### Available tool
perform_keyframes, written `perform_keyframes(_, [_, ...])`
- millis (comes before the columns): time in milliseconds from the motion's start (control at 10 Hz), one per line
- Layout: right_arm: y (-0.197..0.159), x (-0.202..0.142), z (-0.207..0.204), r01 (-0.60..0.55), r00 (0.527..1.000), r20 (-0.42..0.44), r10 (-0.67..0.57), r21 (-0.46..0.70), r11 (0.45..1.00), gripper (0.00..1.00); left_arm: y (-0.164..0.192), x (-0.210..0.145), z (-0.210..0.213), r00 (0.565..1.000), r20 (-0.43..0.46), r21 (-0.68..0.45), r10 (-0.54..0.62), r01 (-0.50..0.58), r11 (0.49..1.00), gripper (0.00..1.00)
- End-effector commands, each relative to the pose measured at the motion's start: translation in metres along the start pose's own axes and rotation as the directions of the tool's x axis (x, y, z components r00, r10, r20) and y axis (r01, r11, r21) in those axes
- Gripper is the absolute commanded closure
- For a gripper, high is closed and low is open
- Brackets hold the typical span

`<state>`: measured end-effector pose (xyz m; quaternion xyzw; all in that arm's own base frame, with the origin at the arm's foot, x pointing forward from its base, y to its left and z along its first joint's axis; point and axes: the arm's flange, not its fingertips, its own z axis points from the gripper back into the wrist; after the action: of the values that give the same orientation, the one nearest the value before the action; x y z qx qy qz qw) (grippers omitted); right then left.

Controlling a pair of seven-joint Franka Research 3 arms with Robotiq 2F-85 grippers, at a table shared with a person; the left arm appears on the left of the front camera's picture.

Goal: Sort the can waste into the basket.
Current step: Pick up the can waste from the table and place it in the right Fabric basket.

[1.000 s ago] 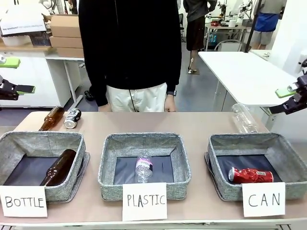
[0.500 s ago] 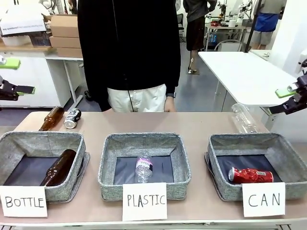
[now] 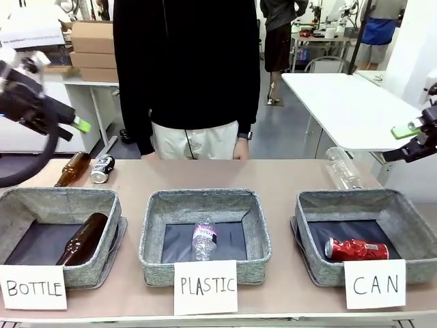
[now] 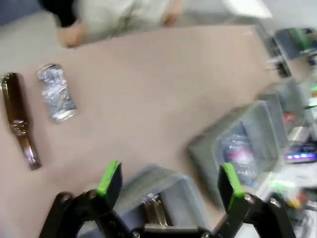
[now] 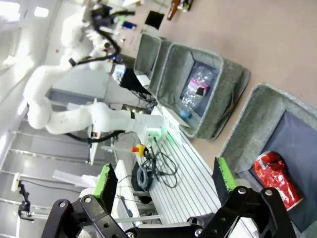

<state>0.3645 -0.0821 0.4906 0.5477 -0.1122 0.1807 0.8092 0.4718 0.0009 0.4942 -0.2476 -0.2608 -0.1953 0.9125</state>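
left gripper (image 4: pixel 169 181) was released, pads spread wide with nothing between them. it hung in the air over the left end of the table (image 3: pixel 273 174), motion-blurred in the front view. its wrist view looked down at the dark can (image 4: pixel 57 92), which lay on its side on the bare tabletop near the far edge. the can was just beside a brown bottle (image 4: pixel 19 119), with a gap between them, and neither had been picked up.

right gripper (image 5: pixel 164 177) was released too, holding nothing, parked high off the right end and well apart from everything.

the red can (image 3: pixel 356 250) already lay on its side inside the can basket (image 3: pixel 348 197), on the dark lining near the front wall. so, judging from how things lay, half the job was done: one can was in and the dark can was left.

the dark can sat at the opposite end of the table from the can basket, so it likely needed a long carry across or a handover. that is my judgement only.

other stuff: a bottle basket (image 3: pixel 61 195) held one brown bottle, a plastic basket (image 3: pixel 205 196) held one clear bottle, and another clear bottle (image 3: pixel 343 169) lay loose behind the can basket. a person stood at the far side with hands down at the table edge, touching nothing.
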Motion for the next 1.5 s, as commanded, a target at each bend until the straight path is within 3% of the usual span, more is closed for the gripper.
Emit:
perform_keyframes(0, [0.003, 0.001, 0.002, 0.006, 1.0, -0.004, -0.006, -0.009, 1.0, 0.0, 0.011, 0.027, -0.016, 0.981, -0.164, 0.429, 0.107, -0.027, 0.903, 0.0])
perform_keyframes(100, [0.003, 0.001, 0.002, 0.006, 1.0, -0.004, -0.006, -0.009, 1.0, 0.0, 0.0, 0.0, 0.0, 1.0, 0.0, 0.0, 0.0, 0.0, 1.0, 0.0])
perform_keyframes(300, [0.003, 0.001, 0.002, 0.006, 1.0, -0.004, -0.006, -0.009, 1.0, 0.0, 0.0, 0.0, 0.0, 1.0, 0.0, 0.0, 0.0, 0.0, 1.0, 0.0])
perform_keyframes(400, [0.003, 0.001, 0.002, 0.006, 1.0, -0.004, -0.006, -0.009, 1.0, 0.0, 0.006, 0.016, -0.021, 1.0, -0.027, 0.114, -0.006, 0.009, 0.993, 0.0])
perform_keyframes(600, [0.003, 0.001, 0.002, 0.006, 1.0, -0.004, -0.006, -0.009, 1.0, 0.0, 0.055, 0.064, -0.07, 0.979, -0.19, 0.168, 0.075, -0.043, 0.985, 0.0])
perform_keyframes(900, [0.003, 0.001, 0.002, 0.006, 1.0, -0.004, -0.006, -0.009, 1.0, 0.0, 0.105, 0.106, -0.137, 0.953, -0.237, 0.293, 0.187, -0.114, 0.949, 0.0])
perform_keyframes(1100, [0.003, 0.001, 0.002, 0.006, 1.0, -0.004, -0.006, -0.009, 1.0, 0.0, 0.127, 0.107, -0.172, 0.906, -0.286, 0.401, 0.312, -0.183, 0.898, 0.0])
perform_keyframes(1400, [0.003, 0.001, 0.002, 0.006, 1.0, -0.004, -0.006, -0.009, 1.0, 0.0, 0.144, 0.093, -0.22, 0.859, -0.382, 0.4, 0.34, -0.178, 0.899, 0.0])
